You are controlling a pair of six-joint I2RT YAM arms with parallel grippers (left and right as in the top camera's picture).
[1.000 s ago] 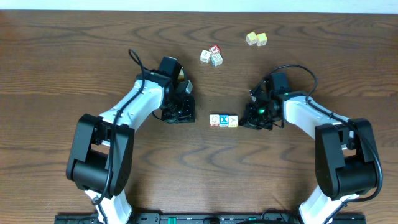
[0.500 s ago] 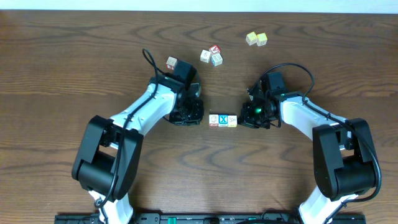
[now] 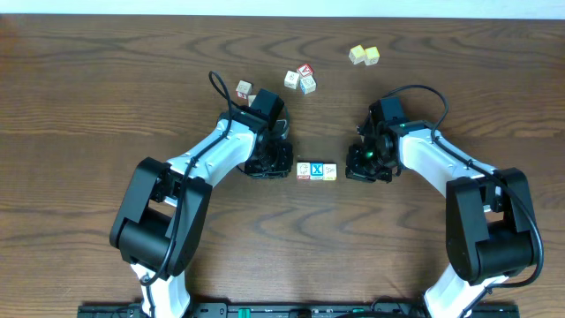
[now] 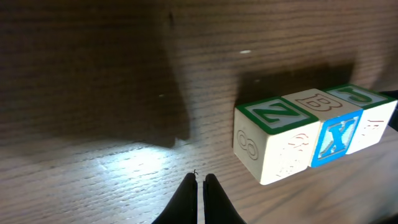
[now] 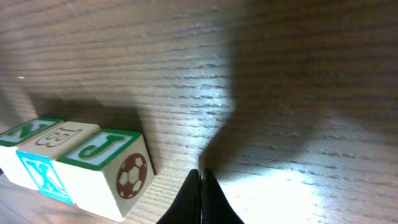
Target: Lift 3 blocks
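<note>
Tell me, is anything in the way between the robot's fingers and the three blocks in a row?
Nothing visible. Only bare table lies between the left fingers and the blocks, and between the right fingers and the row's other end. Both pairs are shut.

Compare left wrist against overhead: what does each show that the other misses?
Left wrist only: green-edged N and J and plain B top faces on the row of blocks, and the left gripper with tips shut together. Overhead only: most of the right gripper, a pale yellow pair, a three-cube cluster, two more cubes. Both: those blocks on the wood table.
</note>
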